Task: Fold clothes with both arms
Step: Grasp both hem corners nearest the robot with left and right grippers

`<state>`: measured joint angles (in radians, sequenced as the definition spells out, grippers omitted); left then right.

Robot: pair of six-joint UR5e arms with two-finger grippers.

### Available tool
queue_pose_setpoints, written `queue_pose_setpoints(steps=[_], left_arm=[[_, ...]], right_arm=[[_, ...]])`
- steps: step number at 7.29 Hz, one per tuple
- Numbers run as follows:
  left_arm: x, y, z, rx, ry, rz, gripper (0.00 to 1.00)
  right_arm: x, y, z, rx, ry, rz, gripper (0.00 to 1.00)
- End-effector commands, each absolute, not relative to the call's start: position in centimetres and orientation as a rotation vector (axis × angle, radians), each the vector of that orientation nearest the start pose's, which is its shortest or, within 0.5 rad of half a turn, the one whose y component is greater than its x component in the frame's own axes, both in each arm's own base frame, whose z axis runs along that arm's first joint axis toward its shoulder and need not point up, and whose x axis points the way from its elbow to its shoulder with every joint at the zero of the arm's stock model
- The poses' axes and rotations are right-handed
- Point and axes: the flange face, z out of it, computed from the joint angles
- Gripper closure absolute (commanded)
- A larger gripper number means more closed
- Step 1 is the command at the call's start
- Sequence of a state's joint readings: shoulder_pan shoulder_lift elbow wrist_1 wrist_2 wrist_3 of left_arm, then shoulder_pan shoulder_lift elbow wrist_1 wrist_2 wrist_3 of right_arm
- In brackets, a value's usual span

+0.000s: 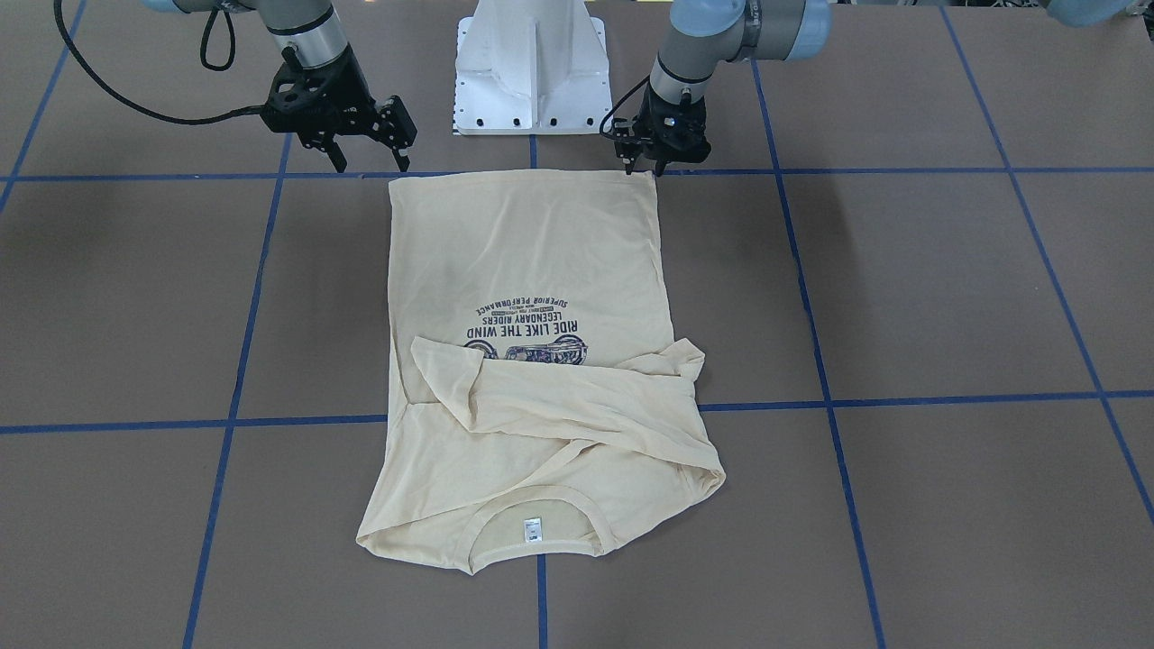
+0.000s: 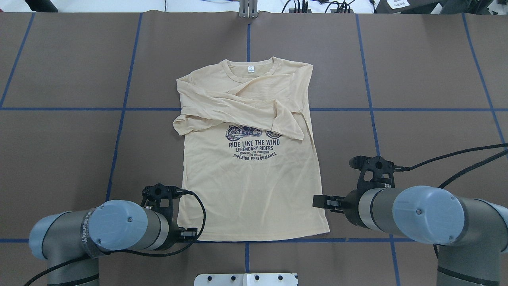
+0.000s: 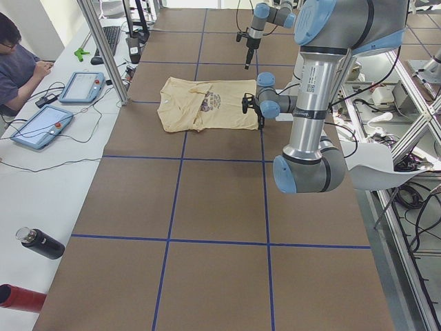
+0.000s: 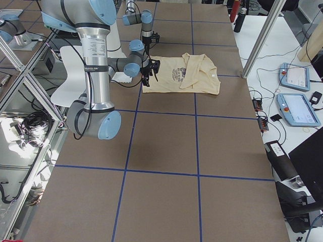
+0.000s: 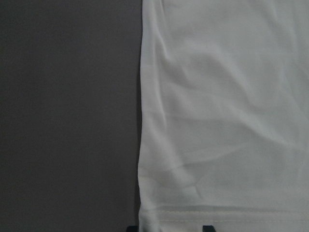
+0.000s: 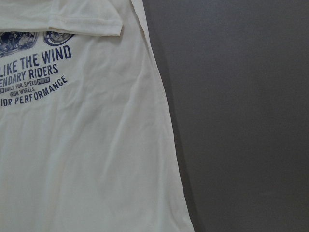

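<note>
Lying flat and print-up in the middle of the front-facing view is one cream-yellow long-sleeved shirt. Its hem is toward the top of the frame and its collar toward the bottom. It rests on the brown tabletop, which is crossed by blue tape lines. The shirt's two sleeves are folded inward and cross over the chest, partly covering the navy motorcycle print. One small white label shows inside the neck.

Two arms come in from the top of that frame, one on each side of the single white base mount. The left arm is at upper right. Its hand points down at the shirt's upper right hem corner. The left wrist view shows two dark fingertips apart at the bottom edge with the hem between them, so this hand is not clamped. I cannot tell whether it touches the cloth.

The right arm is at upper left. Its hand has its two fingers spread wide and holds nothing. It sits just beside the upper left hem corner, off the cloth.
</note>
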<state>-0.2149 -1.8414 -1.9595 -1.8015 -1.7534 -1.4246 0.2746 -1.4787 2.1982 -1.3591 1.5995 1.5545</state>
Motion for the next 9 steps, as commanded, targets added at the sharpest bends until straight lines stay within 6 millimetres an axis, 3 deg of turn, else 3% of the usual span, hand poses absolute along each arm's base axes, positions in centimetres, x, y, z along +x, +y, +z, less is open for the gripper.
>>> queue_pose_setpoints(steps=[1,7,9], left_arm=[[52.61,-23.27,31.72,-0.008,0.900,0.018,0.63],[52.28,-23.90,31.99,-0.007,0.882,0.005,0.79],[52.22,-23.98,32.08,-0.007,0.881,0.003,1.00]], right_arm=[[-42.07,-25.34,30.67,0.109,-0.927,0.226,0.00],[-42.15,-25.21,30.67,0.108,-0.927,0.222,0.00],[-42.23,-25.08,30.67,0.106,-0.927,0.220,0.00]])
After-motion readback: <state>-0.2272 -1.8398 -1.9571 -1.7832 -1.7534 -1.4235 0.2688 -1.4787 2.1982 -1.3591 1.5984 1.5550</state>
